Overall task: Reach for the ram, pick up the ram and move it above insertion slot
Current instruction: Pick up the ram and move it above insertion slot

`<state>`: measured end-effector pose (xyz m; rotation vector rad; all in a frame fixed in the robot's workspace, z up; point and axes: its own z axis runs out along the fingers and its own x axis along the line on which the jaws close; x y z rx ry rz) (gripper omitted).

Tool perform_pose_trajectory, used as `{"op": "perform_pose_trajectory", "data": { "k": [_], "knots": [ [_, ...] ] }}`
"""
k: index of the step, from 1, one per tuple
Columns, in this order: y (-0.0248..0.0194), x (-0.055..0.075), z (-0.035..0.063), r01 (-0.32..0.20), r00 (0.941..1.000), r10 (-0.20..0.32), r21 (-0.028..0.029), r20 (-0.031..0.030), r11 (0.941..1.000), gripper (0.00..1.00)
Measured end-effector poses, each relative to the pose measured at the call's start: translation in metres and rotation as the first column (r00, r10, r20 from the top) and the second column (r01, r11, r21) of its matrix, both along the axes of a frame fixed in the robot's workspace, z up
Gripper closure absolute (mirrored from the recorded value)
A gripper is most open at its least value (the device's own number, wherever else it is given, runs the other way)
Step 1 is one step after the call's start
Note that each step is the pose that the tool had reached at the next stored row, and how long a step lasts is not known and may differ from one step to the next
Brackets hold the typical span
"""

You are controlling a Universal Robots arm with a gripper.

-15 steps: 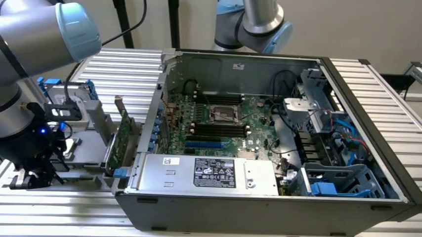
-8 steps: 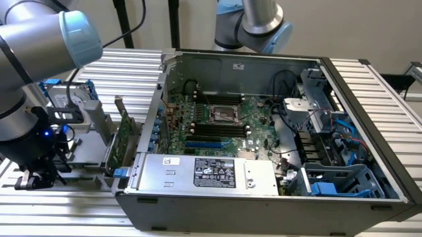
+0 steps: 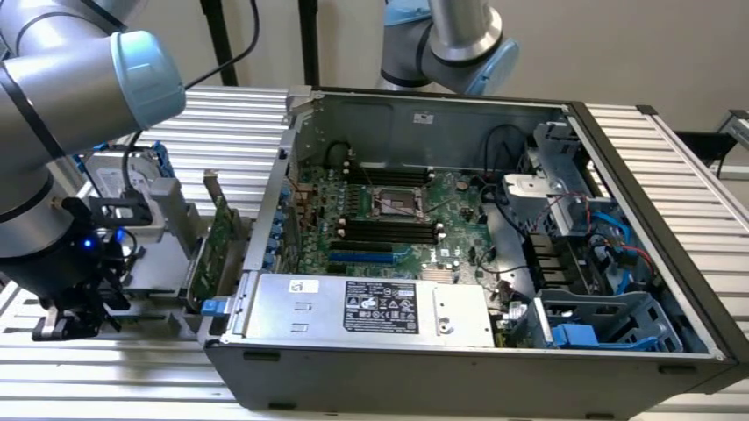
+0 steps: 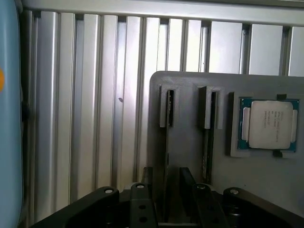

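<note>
- One thin strip standing on edge, taken for the ram (image 4: 166, 142), seated in the grey holder (image 4: 187, 142), in the slot farther from the CPU (image 4: 268, 124) and nearer the holder's edge by the slatted tabletop (image 4: 85, 104); green not to be made out edge-on.
- Another dark strip (image 4: 207, 156) on edge in the neighbouring slot, just beside the CPU's recess.
- Over the first slot, the gripper (image 4: 166, 176), fingers (image 4: 185, 190) parted with a narrow gap, one to each side of the strip's line; nothing held, contact not discernible.
- Step in hand, by judgement: the reach, nearly complete; no grasp, no lift, ram well apart from the motherboard's black slots (image 3: 387, 230).
- Called for now: gap centred on the strip, pads flat to its faces, no tilt against the slot walls.
- Pose: arm (image 3: 70, 96) folded down at the exterior view's left, wrist pointing straight down, gripper low by the holder, outside the PC case (image 3: 468, 368).
</note>
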<state>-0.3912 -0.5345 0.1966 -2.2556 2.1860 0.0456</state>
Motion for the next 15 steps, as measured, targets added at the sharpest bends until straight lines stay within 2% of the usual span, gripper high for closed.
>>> {"op": "perform_pose_trajectory", "data": {
  "k": [4, 7, 10, 12, 13, 14, 15],
  "knots": [
    [0.0001, 0.0001, -0.0005, 0.022, 0.9998, -0.022, 0.0011, 0.0001, 0.9998, 0.64],
    [0.0, 0.0006, -0.0007, 0.022, 0.9998, -0.022, 0.005, 0.0001, 0.9998, 0.64],
    [0.0, 0.0018, -0.0008, 0.022, 0.9998, -0.022, 0.006, 0.0, 0.9997, 0.64],
    [0.0, 0.002, -0.0007, 0.022, 0.9998, -0.022, 0.0059, -0.0002, 0.9997, 0.66],
    [0.0, 0.0021, -0.0007, 0.022, 0.9998, -0.022, 0.0059, -0.0003, 0.9997, 0.72],
    [0.0, 0.0023, -0.0008, 0.022, 0.9998, -0.022, 0.006, -0.0002, 0.9997, 0.72],
    [0.0, 0.0023, -0.0008, 0.022, 0.9998, -0.022, 0.006, -0.0003, 0.9997, 0.79]
  ]
}}
